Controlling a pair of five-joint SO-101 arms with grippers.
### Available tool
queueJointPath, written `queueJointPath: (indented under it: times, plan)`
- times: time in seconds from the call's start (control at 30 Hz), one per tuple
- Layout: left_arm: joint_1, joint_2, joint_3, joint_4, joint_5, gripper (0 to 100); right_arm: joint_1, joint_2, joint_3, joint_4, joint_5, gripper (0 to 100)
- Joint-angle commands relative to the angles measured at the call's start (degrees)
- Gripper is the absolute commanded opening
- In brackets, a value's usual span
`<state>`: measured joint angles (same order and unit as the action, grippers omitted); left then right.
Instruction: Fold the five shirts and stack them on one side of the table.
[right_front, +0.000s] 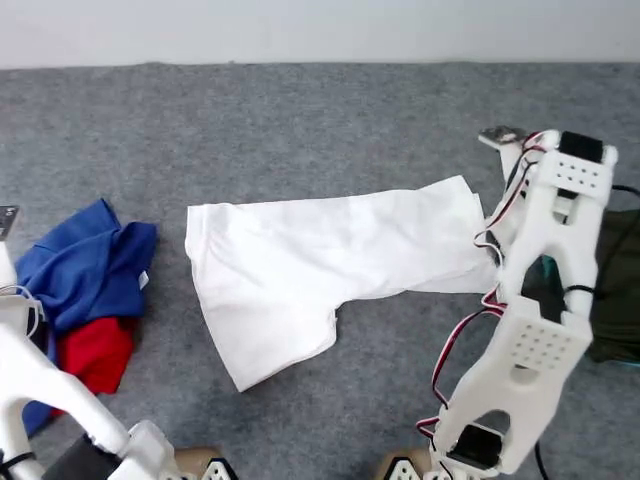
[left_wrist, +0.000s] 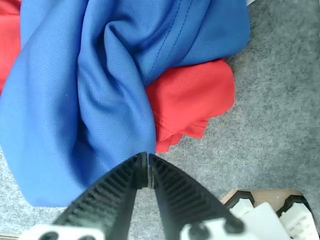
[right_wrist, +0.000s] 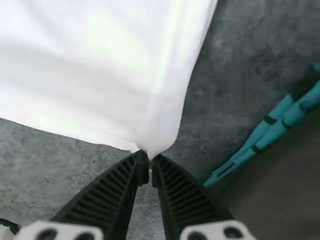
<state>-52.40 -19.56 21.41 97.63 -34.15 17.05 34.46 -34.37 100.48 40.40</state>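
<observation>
Right wrist view, nearest first: my right gripper (right_wrist: 146, 162) had its jaws drawn together on a corner of the white shirt (right_wrist: 100, 65). The shirt ran away from the tips across the grey table (right_wrist: 50, 165). Just beside it lay a dark garment (right_wrist: 285, 200) on a teal one.

Left wrist view: my left gripper (left_wrist: 148, 169) was likewise closed, but on nothing, above the blue shirt (left_wrist: 75, 100), which lay crumpled over the red shirt (left_wrist: 195, 95).

High view: the white shirt lay loosely spread at mid-table, not yet a neat fold. The blue and red pair sat bunched on my left arm's side, well apart from it. The dark garment lay at the opposite edge under my right arm.

I judged the task to be at an early stage. A stack had been started, the dark shirt on the teal one, and I counted five shirts.
</observation>
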Motion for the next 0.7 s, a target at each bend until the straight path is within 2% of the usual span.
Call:
queueJointPath:
  times: [0.0,0.1,0.3,0.37,0.53,0.67]
  plan:
    - [1.85,-1.93,-1.80,-0.79,0.09,2,-0.48,-3.74,-2.99,0.57,1.32,1.9]
    - [3.96,-1.93,-1.80,-0.53,0.18,2,-0.22,-0.57,-2.99,0.92,1.05,2.8]
    - [5.10,-1.93,-1.80,-0.53,0.18,2,-0.66,0.13,-3.25,2.33,0.26,20.5]
    - [4.75,-1.93,-1.80,-0.53,0.09,2,-1.80,-2.42,-4.31,2.24,-1.49,21.7]
    - [4.75,-2.02,-1.80,-0.44,0.09,2,-8.75,-7.69,-5.45,2.24,-3.52,19.4]
    - [4.75,-2.02,-1.80,-0.44,0.09,2,-14.81,-7.34,-5.45,0.13,-3.87,3.1]
